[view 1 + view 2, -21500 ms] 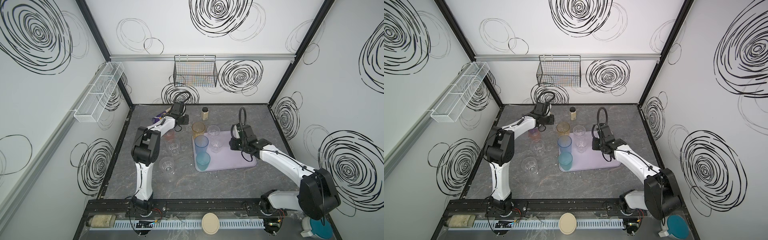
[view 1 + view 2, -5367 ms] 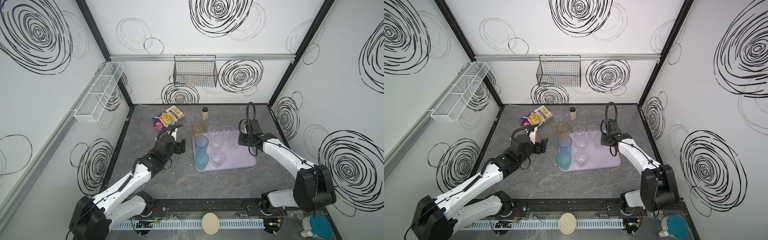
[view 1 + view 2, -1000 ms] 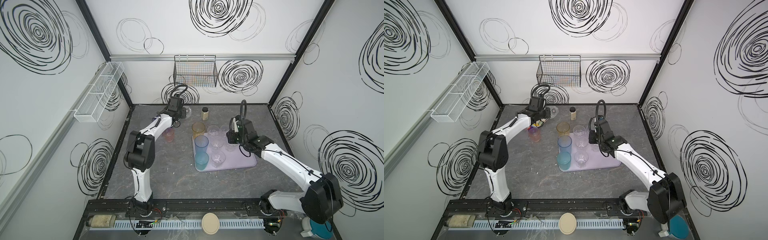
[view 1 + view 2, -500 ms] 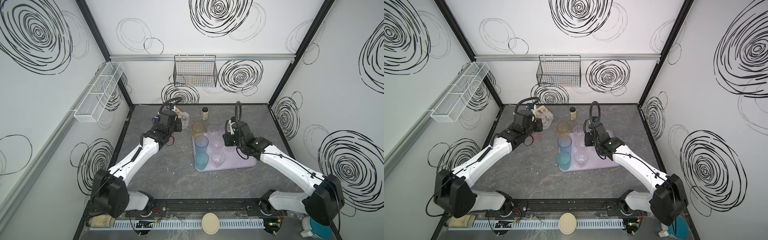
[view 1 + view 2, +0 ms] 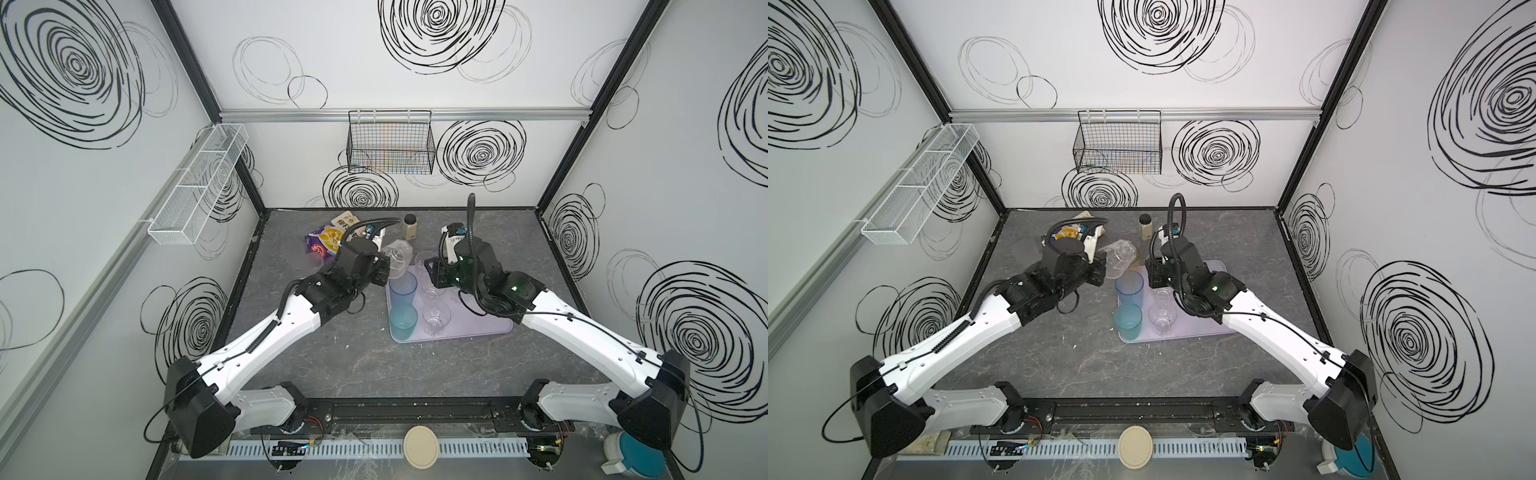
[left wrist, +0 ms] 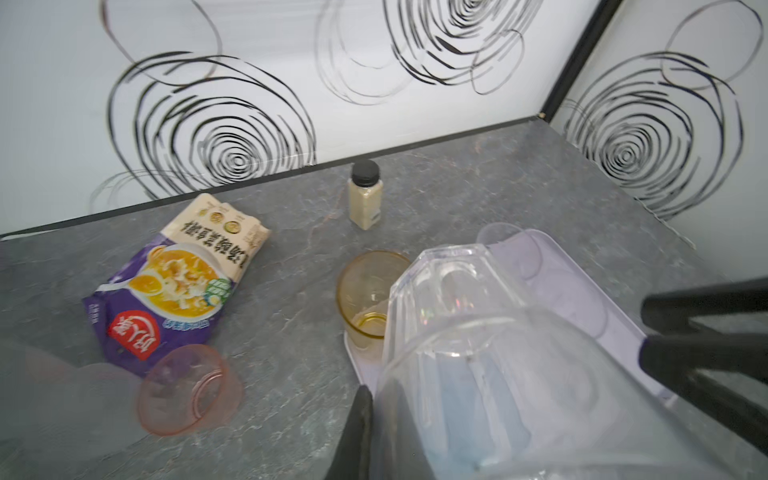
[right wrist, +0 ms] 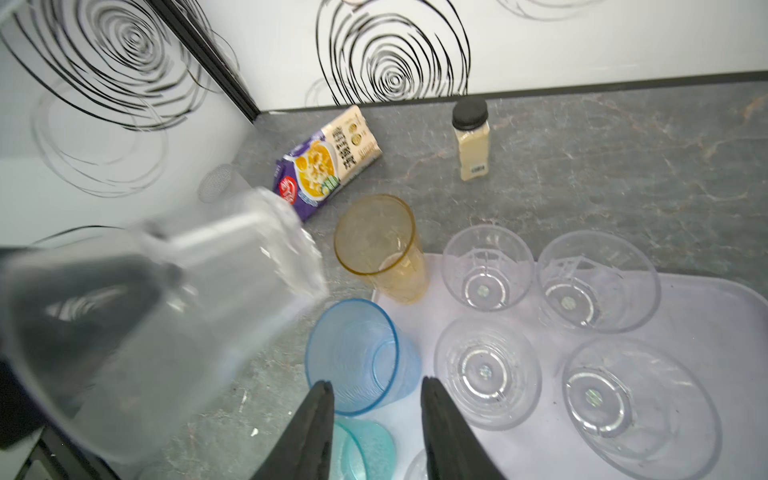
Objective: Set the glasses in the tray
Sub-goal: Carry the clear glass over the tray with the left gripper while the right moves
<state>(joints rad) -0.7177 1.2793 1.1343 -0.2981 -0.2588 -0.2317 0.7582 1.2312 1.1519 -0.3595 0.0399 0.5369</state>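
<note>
My left gripper [image 5: 385, 267] clenches a tilted clear plastic tumbler [image 5: 400, 257]; the flat pale lavender tray [image 5: 478, 328] lies just lower right of it; my right gripper [image 7: 376, 382] gapes empty.

In both top views, at frame centre, the right arm [image 5: 478, 266] hides the tray's [image 5: 469, 328] far end, and the left arm [image 5: 357, 262] hides part of the snack packet [image 5: 322, 245]. The clear tumbler [image 6: 478, 332] runs off the left wrist frame's edge, and the pink glass [image 6: 189, 388] is motion-blurred. The right wrist frame's edge cuts the teal glass [image 7: 363, 446].
</note>
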